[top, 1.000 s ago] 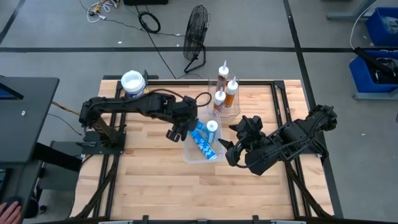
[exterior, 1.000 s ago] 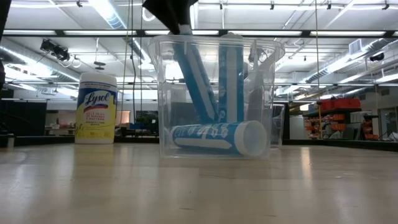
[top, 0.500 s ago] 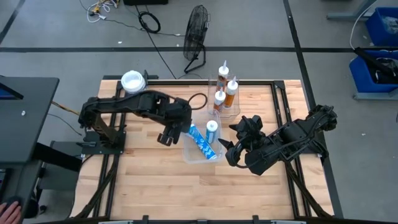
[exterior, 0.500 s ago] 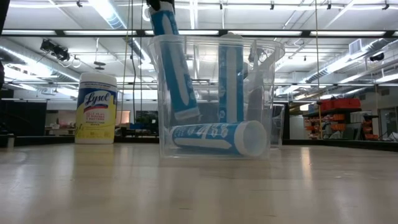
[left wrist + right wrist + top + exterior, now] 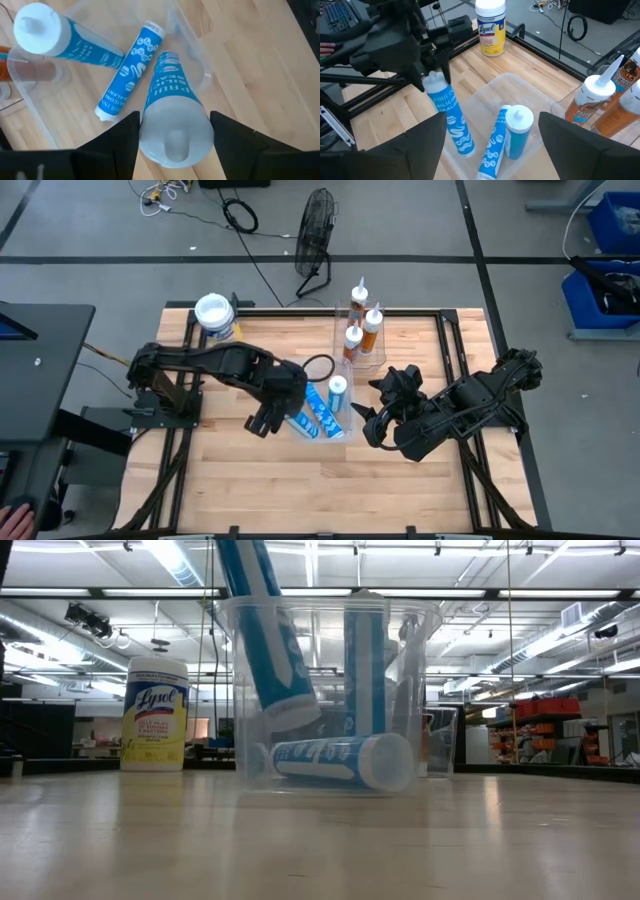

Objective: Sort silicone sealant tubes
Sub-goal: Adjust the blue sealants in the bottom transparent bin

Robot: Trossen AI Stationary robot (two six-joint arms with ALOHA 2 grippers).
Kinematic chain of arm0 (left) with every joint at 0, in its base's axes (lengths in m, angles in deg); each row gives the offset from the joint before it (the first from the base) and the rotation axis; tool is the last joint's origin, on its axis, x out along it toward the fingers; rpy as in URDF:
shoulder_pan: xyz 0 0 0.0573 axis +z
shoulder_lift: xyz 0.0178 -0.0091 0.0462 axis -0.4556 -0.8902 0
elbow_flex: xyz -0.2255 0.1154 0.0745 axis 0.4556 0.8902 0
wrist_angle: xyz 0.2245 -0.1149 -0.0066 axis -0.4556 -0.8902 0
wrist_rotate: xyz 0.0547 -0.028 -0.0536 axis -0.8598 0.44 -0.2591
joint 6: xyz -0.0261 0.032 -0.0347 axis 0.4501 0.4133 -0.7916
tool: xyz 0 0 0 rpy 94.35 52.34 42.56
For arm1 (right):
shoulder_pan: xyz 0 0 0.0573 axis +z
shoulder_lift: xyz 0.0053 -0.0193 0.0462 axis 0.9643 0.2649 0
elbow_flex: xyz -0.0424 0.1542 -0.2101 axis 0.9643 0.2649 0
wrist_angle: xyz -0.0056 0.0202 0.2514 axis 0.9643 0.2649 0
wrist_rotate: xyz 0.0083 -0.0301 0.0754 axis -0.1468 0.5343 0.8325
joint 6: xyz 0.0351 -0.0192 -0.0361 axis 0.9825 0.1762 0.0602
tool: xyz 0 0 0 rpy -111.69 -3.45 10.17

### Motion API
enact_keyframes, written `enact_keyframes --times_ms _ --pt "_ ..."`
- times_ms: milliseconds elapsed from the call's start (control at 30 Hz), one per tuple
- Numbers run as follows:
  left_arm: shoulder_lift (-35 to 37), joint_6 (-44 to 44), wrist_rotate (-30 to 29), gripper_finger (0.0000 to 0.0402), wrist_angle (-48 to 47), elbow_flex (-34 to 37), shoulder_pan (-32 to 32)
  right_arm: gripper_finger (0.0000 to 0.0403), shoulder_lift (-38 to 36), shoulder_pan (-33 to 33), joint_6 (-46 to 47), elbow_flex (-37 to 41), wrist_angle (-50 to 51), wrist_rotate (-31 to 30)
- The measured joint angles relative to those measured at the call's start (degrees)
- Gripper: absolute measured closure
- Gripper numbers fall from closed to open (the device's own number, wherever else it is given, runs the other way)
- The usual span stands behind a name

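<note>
Left fingers clamp blue tube tilted in clear bin | two blue tubes inside | right fingers spread, empty

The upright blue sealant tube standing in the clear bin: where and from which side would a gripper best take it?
Grip the upright blue sealant tube just below its white cap, coming straight down. It stands on end inside the clear plastic bin, whose walls block its sides; a second blue tube lying flat rests beside it.

grey concrete floor beyond the wooden table; black fan and cables; blue bins; ceiling strip lights, exposed ducts.
</note>
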Motion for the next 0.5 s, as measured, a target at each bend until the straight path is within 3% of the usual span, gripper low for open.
enact_keyframes --times_ms 500 --pt "-6.83 1.71 0.33 0.0176 -0.56 0.08 -0.29 0.0085 -0.04 -0.02 0.42 0.07 -1.70 0.02"
